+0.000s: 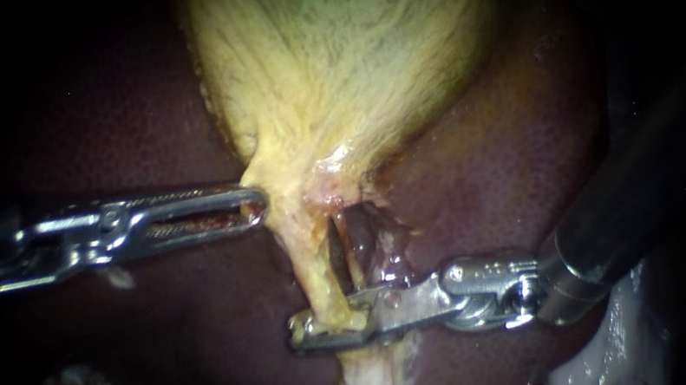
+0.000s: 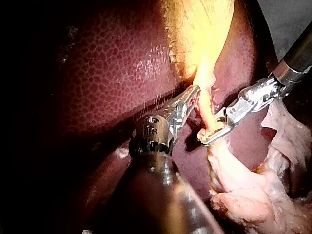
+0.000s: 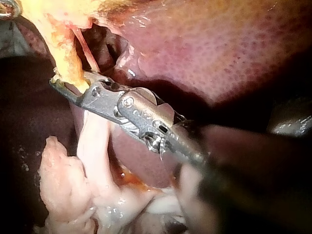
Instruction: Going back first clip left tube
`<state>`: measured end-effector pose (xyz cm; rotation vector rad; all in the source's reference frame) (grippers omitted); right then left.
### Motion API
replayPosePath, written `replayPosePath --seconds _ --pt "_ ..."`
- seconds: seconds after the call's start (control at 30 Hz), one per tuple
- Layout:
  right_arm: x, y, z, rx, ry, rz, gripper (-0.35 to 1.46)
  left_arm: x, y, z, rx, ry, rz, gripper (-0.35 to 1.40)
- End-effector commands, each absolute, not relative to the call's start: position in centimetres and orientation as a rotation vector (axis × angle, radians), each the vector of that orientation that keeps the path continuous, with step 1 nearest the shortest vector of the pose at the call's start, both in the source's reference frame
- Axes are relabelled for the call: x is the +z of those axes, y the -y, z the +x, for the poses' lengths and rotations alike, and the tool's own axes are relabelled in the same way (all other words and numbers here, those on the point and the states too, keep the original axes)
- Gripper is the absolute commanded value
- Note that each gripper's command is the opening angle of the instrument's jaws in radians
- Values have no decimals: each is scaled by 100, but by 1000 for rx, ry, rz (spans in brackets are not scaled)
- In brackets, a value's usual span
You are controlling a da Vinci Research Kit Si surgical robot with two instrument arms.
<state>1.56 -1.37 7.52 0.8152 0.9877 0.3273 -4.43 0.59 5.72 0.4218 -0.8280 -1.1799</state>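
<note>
The yellow gallbladder (image 1: 343,53) hangs over the dark red liver (image 1: 514,163) and narrows into a neck. Two tubes run down from it: a thick yellow left tube (image 1: 314,266) and a thin reddish right tube (image 1: 350,248). My right instrument (image 1: 329,327) comes in from the right, and its jaws lie across the left tube low down, one on each side, shut on it (image 3: 73,84). A pale yellow clip shows between these jaws. My left instrument (image 1: 256,207) reaches in from the left, its jaws together on the edge of the gallbladder's neck (image 2: 195,92).
Pale loose tissue (image 2: 243,195) trails below the tubes, under my right instrument's jaws. Liver surface (image 2: 112,73) surrounds the site on both sides. A pale fold (image 1: 607,352) lies beneath my right instrument's shaft.
</note>
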Motion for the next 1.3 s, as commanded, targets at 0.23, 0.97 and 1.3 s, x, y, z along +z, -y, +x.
replayPosePath --seconds 0.23,0.97,1.3 --pt "753 140 156 330 -975 816 -35 571 -58 -443 -1179 828 422 -23" --pt "746 138 167 285 -1088 710 60 570 -58 -442 -1179 828 422 -23" --pt "736 128 162 200 -1131 588 60 568 -57 -441 -1179 828 422 -23"
